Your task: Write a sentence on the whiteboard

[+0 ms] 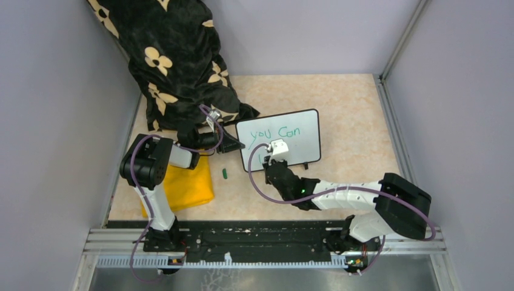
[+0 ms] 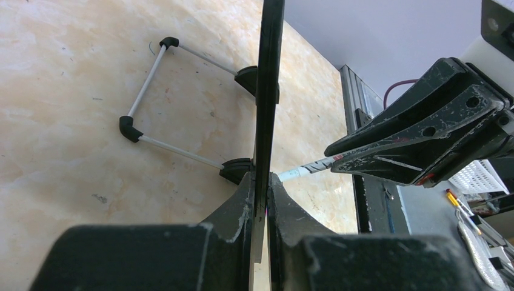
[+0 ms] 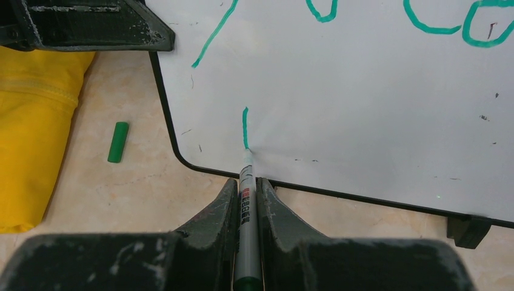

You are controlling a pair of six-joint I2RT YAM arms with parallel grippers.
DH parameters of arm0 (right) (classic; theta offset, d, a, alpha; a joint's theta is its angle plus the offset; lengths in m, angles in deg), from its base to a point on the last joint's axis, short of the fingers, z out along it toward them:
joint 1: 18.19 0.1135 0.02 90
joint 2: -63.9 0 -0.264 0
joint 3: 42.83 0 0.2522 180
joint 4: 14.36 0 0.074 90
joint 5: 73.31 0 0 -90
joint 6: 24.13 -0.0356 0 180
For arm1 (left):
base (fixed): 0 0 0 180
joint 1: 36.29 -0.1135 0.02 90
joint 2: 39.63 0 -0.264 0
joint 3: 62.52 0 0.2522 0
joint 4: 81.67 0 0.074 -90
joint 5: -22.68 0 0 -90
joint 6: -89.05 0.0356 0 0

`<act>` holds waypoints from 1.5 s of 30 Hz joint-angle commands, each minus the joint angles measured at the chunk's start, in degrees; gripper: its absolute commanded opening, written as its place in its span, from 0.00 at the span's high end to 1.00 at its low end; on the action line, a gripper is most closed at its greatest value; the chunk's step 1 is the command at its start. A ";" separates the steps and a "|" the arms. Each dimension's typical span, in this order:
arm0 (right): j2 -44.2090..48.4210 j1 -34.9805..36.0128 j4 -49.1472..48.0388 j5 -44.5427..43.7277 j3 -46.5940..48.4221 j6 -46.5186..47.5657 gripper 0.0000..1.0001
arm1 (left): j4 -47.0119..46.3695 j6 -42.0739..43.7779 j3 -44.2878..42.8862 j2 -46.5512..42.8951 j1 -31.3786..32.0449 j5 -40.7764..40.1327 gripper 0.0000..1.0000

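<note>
the whiteboard stands up on its little black feet near the middle of the table – it is white with a thin black frame and round corners. the sentence on it is in green: the top row says "you can", and under it there is just one short green line. the left gripper is clamped tight on the board's left edge, and its arm is bent and reaches in from the left, next to a yellow cloth. the right gripper squeezes a marker, and the tip touches the board at the bottom of the short line – that arm lies low and long, coming in from the right. a green cap lies on the table beside the yellow cloth.
</note>
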 commanded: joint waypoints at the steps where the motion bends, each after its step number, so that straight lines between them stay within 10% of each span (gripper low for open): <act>1: -0.12 -0.60 -1.56 -2.30 3.48 1.93 1.00 | 5.55 1.59 0.07 0.96 0.84 -0.52 1.00; 45: -1.00 -0.94 1.43 1.02 2.22 1.55 1.00 | 5.86 1.77 0.09 1.22 0.87 -0.58 1.00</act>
